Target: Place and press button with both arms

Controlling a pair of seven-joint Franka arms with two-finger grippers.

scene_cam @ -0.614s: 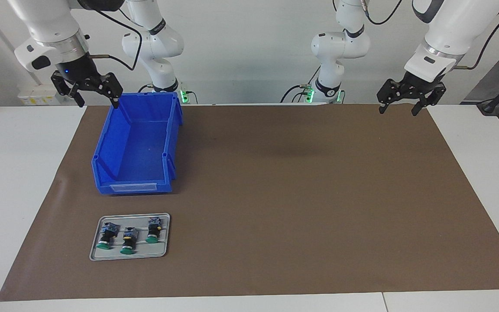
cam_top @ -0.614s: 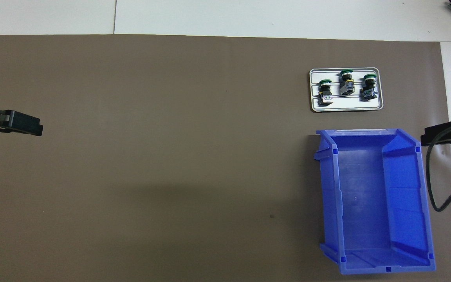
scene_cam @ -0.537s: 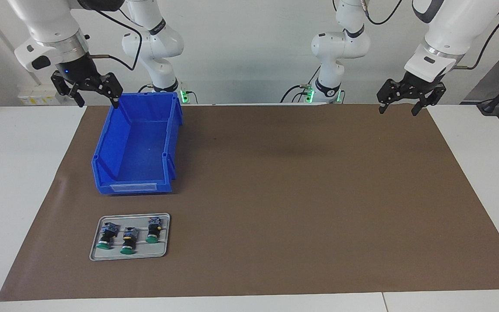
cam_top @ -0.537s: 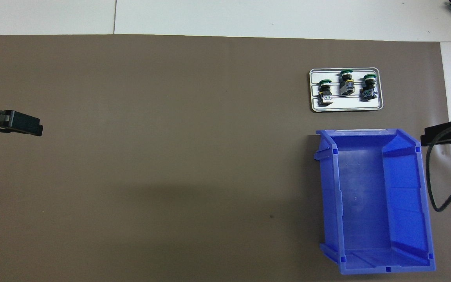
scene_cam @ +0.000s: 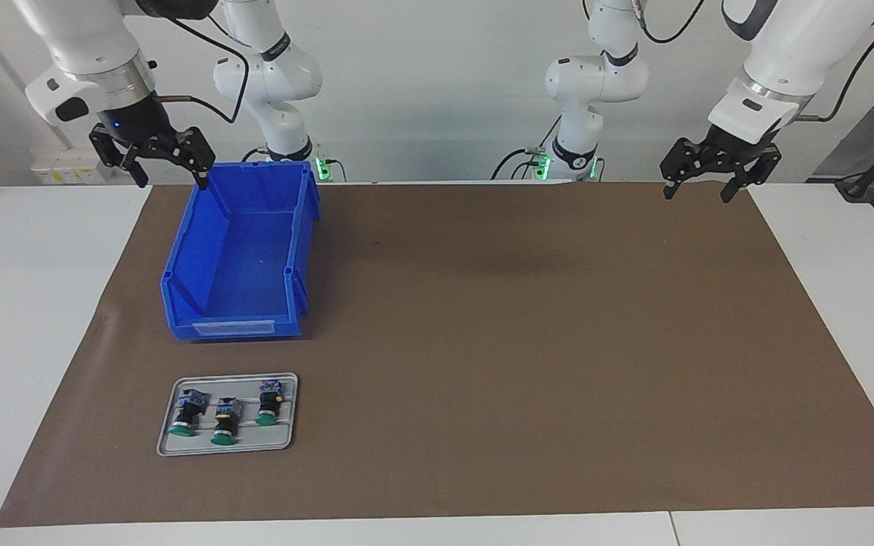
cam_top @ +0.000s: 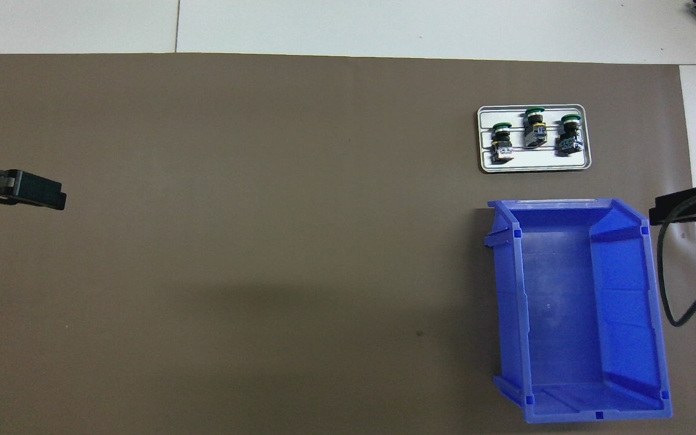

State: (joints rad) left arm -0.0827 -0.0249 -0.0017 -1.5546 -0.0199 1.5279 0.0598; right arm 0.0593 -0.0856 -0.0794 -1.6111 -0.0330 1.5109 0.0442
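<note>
Three buttons with green caps and black bodies lie side by side [scene_cam: 183,415] [scene_cam: 226,421] [scene_cam: 268,406] on a small grey tray [scene_cam: 285,437], also seen from overhead [cam_top: 501,143] [cam_top: 534,128] [cam_top: 568,134]. The tray [cam_top: 535,164] sits farther from the robots than the blue bin. My right gripper [scene_cam: 171,182] hangs open and empty over the bin's end closest to the tray. My left gripper [scene_cam: 697,195] hangs open and empty over the mat's edge at the left arm's end. Both arms wait, raised, and touch nothing.
An empty blue bin [scene_cam: 240,328] [cam_top: 511,302] stands on the brown mat [scene_cam: 520,341] at the right arm's end. White tabletop [scene_cam: 20,303] borders the mat. A black cable [cam_top: 665,284] hangs beside the bin.
</note>
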